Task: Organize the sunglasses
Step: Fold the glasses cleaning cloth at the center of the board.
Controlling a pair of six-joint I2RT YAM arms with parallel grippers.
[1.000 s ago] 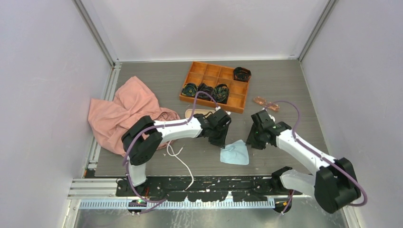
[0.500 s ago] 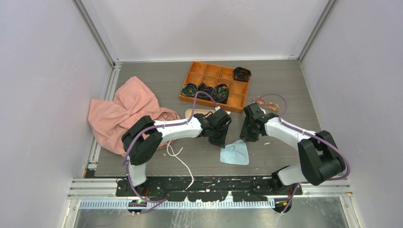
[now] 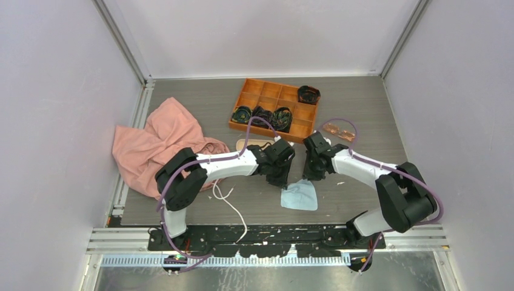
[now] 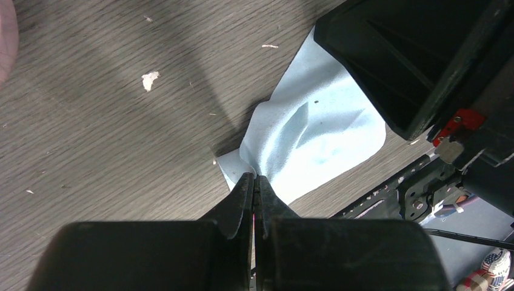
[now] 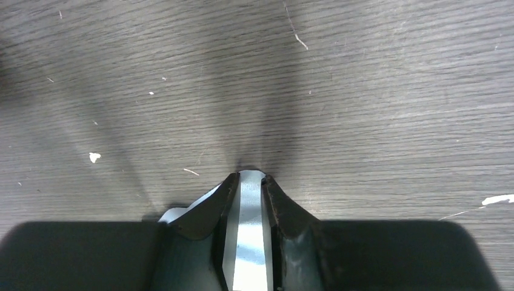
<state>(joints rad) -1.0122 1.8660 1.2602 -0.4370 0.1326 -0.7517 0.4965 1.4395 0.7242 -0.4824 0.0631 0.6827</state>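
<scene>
The right gripper (image 3: 311, 174) has swung in from the right over the past second and now stands at the far edge of the light blue cloth (image 3: 301, 197), while the left gripper (image 3: 280, 180) has kept its place at the cloth's left corner. In the top view the sunglasses (image 3: 339, 130) lie flat on the grey wood-grain table (image 3: 200, 97), just right of the orange tray (image 3: 302, 139) and well apart from both grippers. They are a small pair with translucent pinkish-orange lenses and a thin frame, and the right arm's purple cable arches above them. The tray is a rigid grid of compartments, several holding dark coiled things. A tan oblong case (image 3: 243, 143) shows partly behind the left arm, a crumpled salmon-pink garment (image 3: 154, 145) lies to the left, and a white cord (image 3: 233, 206) curls near the front edge. In the left wrist view the black fingers (image 4: 245, 194) are pressed together on a raised fold of the soft, matte cloth. The right arm's black housing looms over it, with a small red tag (image 4: 457, 118) bearing no legible writing. In the right wrist view the fingers (image 5: 209, 212) stand a narrow gap apart at the table with a pale blue strip of cloth between them, but it cannot be told whether they grip it.
</scene>
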